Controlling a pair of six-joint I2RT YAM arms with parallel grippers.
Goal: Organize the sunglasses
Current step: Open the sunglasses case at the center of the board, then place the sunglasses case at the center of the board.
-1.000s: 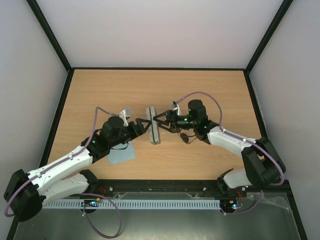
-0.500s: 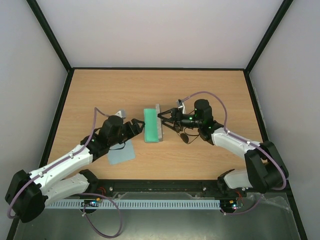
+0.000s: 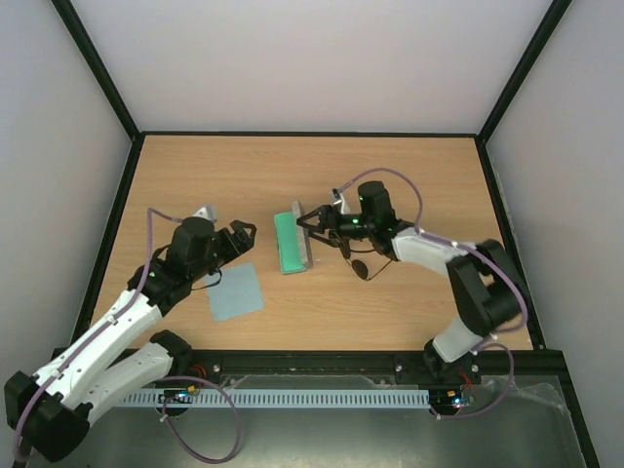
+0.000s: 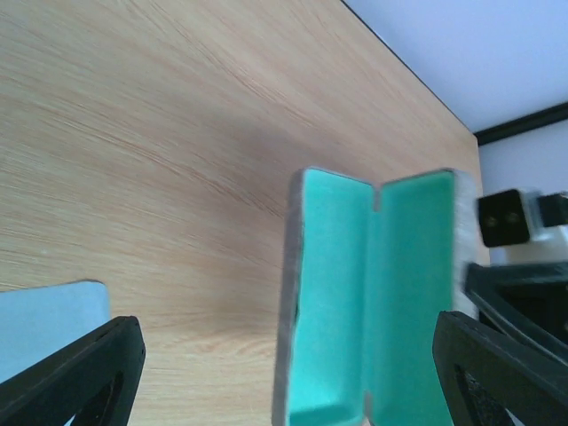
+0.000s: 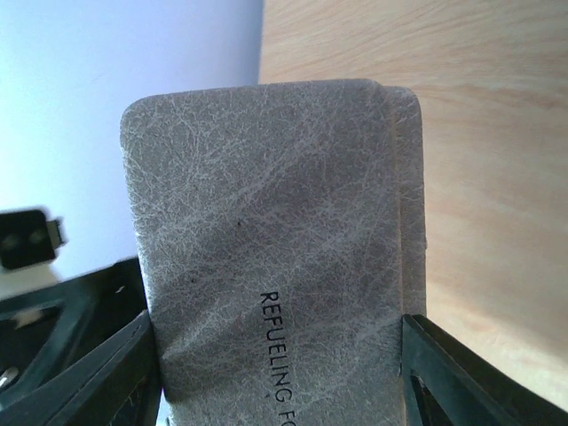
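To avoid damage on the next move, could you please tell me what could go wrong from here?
Only the right gripper holds the open case, by its grey outer side; the left gripper is open and apart from it, so the case might tip or fall shut. The sunglasses lie under the right arm, which might sweep them.

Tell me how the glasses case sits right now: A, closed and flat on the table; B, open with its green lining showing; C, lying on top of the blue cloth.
B: the case is open, its green lining plain in the top and left wrist views, apart from the cloth.
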